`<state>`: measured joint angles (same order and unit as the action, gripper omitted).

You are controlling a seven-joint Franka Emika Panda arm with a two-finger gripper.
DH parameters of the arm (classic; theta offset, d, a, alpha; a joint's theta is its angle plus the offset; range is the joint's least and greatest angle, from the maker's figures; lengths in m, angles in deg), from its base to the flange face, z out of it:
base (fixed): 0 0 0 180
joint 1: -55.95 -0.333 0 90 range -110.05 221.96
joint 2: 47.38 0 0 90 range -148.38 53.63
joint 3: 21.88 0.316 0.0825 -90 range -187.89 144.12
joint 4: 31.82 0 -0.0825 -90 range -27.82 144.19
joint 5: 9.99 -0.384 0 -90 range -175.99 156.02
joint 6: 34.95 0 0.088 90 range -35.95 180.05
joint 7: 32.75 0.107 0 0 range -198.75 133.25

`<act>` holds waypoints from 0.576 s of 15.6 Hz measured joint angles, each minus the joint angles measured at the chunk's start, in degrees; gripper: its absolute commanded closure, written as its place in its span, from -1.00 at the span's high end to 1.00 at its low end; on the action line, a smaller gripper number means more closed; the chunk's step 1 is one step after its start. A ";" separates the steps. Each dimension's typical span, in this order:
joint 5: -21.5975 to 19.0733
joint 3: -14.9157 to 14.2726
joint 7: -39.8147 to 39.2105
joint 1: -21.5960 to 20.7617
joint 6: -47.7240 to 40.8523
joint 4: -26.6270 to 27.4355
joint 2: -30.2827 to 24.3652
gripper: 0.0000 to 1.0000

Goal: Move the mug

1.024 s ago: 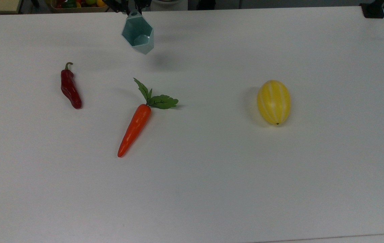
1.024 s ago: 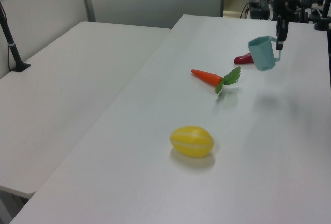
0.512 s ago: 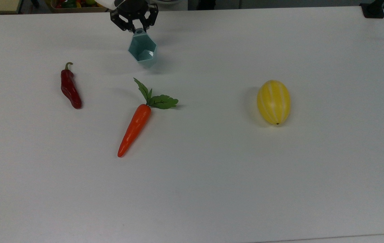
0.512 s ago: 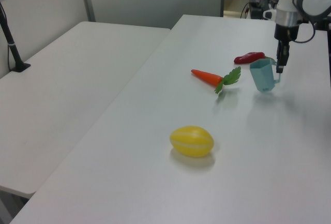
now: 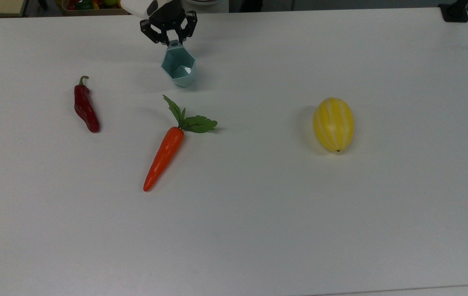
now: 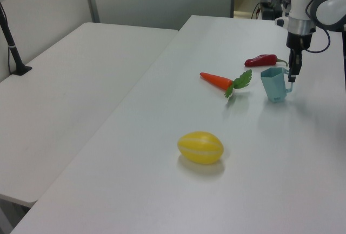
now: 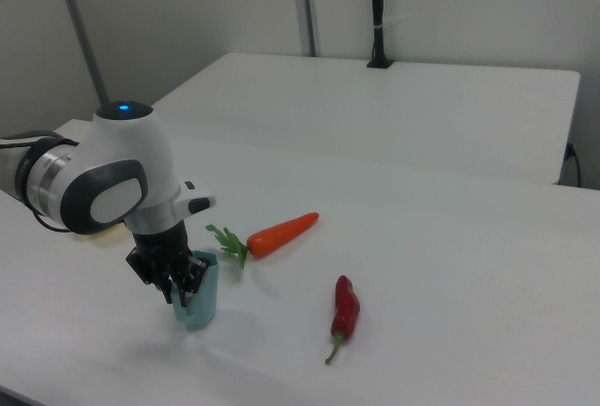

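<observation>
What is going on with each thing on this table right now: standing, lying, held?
mug: tilted, with its base at the table, mouth up, gripped at its tab.
gripper: shut on the mug's tab.
carrot: lying flat, untouched.
red chili pepper: lying flat, untouched.
yellow melon: lying on its side, untouched.
table: white, bearing all of these.
</observation>
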<state>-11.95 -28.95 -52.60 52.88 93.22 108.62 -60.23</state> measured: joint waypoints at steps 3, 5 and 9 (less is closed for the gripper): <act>0.00 0.00 0.00 -0.03 0.00 0.17 0.42 0.48; 0.00 0.00 0.00 -0.05 0.00 0.20 1.30 0.64; 0.00 0.00 0.00 -0.06 0.00 0.19 1.92 1.00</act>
<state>-11.95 -28.95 -52.59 52.82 93.22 108.81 -58.31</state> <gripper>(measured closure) 0.181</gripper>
